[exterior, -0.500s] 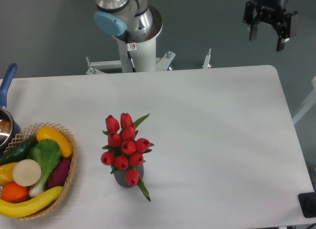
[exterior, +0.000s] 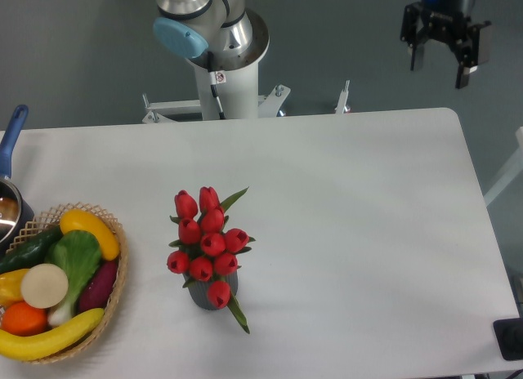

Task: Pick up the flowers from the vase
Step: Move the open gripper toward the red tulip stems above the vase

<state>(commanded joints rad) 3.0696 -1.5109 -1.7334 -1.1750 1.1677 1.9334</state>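
The flowers [exterior: 207, 242] stand in the vase [exterior: 214, 296], tips toward frame top; the empty end effector [exterior: 441, 64], fingers apart, has barely moved.

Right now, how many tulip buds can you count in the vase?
10 red buds in the flowers: two on top, two beneath, two more mid-bunch, three in the lower row, one lowest over the vase. Others may be hidden underneath.

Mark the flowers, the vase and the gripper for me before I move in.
flowers [exterior: 206, 236]: fixed camera view, on a red bud in the middle of the bunch.
vase [exterior: 206, 300]: fixed camera view, on the dark grey wall under the lowest bud.
gripper [exterior: 441, 62]: fixed camera view, midway between its two fingers, open and empty.
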